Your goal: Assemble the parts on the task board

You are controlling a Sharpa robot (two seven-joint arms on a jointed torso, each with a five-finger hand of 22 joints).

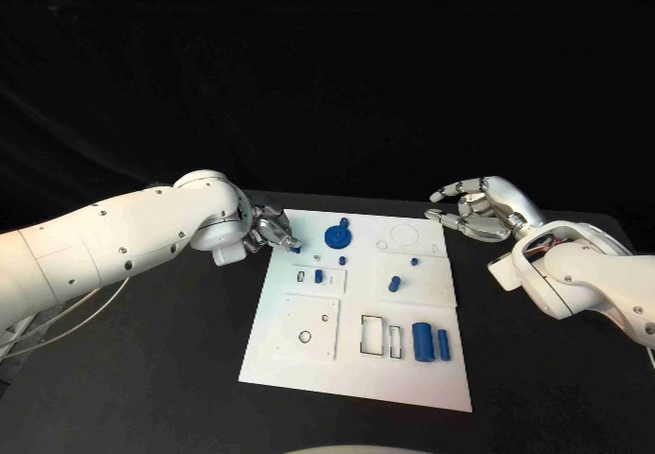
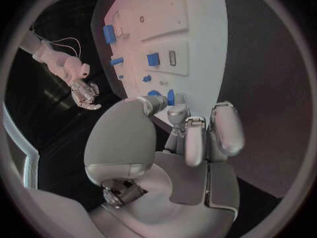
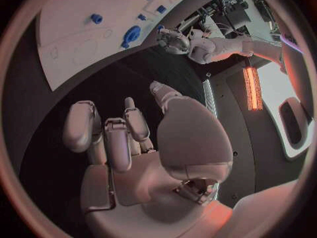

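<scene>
The white task board (image 1: 355,374) lies mid-table, carrying a blue gear-like part (image 1: 336,235), a few small blue pieces (image 1: 393,282) and two blue cylinders (image 1: 423,340) near its right side. My left hand (image 1: 266,232) hovers at the board's far-left corner, fingers curled, and pinches a small blue part (image 1: 293,248) between thumb and fingertip. In the left wrist view that part (image 2: 170,97) sits at the fingertips (image 2: 177,112), beside the gear-like part (image 2: 153,93). My right hand (image 1: 478,210) floats off the board's far-right corner, fingers half-curled and empty, as its palm (image 3: 142,158) also shows.
Raised white plates with cut-outs cover the board: a round hole (image 1: 303,336) at near left, rectangular slots (image 1: 371,334) beside the cylinders, and a ring outline (image 1: 407,234) at far right. Bare black table (image 1: 150,378) surrounds the board.
</scene>
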